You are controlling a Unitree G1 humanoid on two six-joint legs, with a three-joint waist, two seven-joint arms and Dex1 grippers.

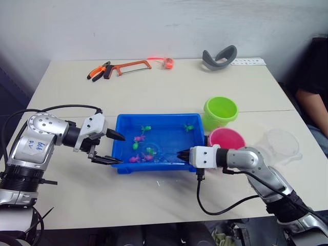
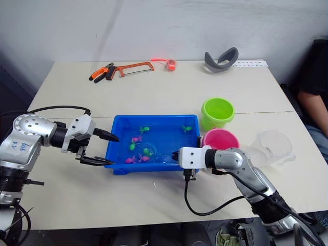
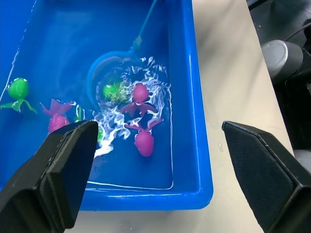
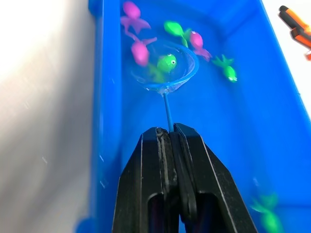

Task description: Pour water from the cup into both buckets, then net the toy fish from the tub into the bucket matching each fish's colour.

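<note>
blue tub [image 1: 123, 123], two buckets: lime [image 1: 221, 112], pink [image 1: 226, 139]

Table [image 1: 154, 92]: tub [image 1: 123, 123], buckets [image 1: 221, 111], cup [image 1: 281, 144], tools [image 1: 119, 68].

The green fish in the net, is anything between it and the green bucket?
The tub's right wall lies between the green fish in the net and the lime green bucket; lifted above that rim, nothing else visible blocks the way. The pink bucket stands nearer the robot.
</note>
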